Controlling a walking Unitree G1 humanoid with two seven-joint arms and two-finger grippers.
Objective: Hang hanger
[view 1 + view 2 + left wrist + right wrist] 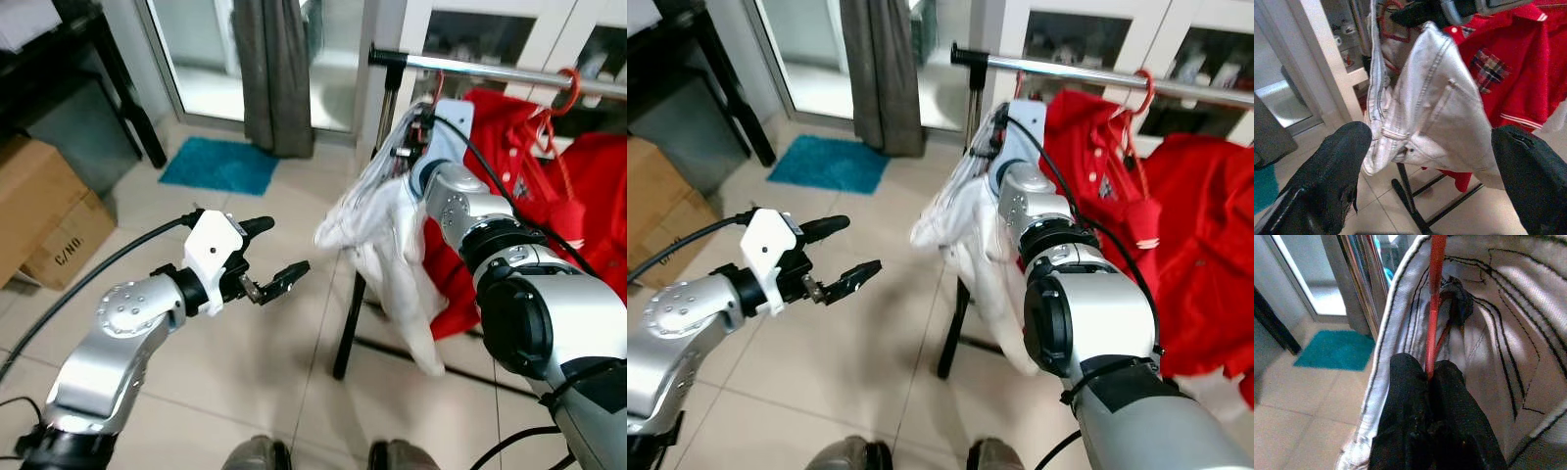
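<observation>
Right claw [1431, 377] pinches my red hanger [1436, 298], white garment [392, 245] draped, just under the rail [509, 73]; a thin grip could let it twist off. Left claw [279, 257] gapes wide, idle.

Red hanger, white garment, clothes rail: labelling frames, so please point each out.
red hanger [1436, 293], right wrist view, its shaft.
white garment [397, 245], left eye view, hanging front.
clothes rail [490, 70], left eye view, bare bar.

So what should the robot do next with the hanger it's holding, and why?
Probably lift it a little and hook it over the rail. The right gripper is shut on the red hanger carrying the white garment, just below the rail.
</observation>
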